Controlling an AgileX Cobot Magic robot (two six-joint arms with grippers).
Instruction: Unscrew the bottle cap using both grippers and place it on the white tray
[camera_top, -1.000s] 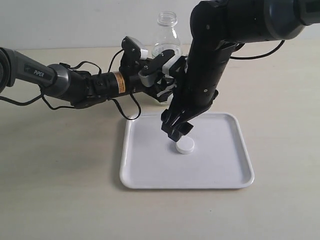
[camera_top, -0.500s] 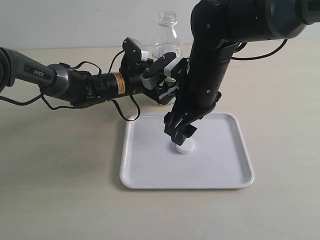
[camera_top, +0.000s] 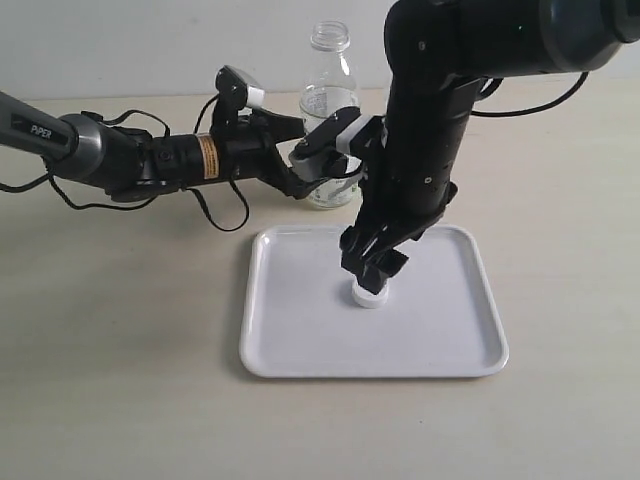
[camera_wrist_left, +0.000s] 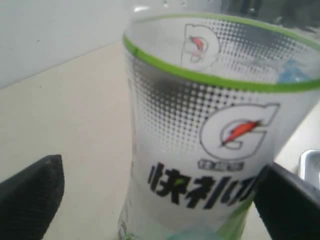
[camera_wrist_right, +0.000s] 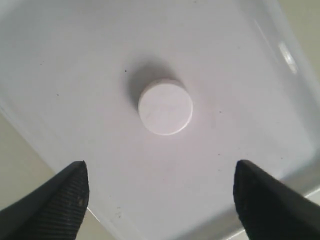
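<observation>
Now the small round white plastic screw cap lies flat on the large flat white plastic tray, near its middle.
My right gripper hangs just above the cap with jaws spread wide, holding nothing. My left gripper is wide too, one finger on either side of the slim clear plastic bottle, which stands upright and uncapped beyond the tray. I judge the cap light, stiff and rather slick; any regrasp should pinch its side wall.
</observation>
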